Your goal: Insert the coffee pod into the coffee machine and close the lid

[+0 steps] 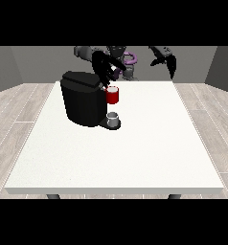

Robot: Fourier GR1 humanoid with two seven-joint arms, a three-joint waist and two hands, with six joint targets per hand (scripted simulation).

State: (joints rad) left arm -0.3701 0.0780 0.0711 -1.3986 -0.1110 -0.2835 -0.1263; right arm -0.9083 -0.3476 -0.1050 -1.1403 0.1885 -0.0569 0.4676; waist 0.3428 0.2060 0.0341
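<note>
White table point(135, 158), grey cup point(113, 119) under coffee machine point(82, 103)

So the coffee machine point(83, 103) sits on the worktop point(135, 153), toward its far left part, well back from the near edge. A small cup point(113, 118) stands at the machine's base, on its right side. The coffee pod point(112, 95) is directly above that cup, up against the machine's right side. One robot hand point(105, 72) sits just above the pod; the other robot hand point(167, 61) hangs off past the far right edge.
</note>
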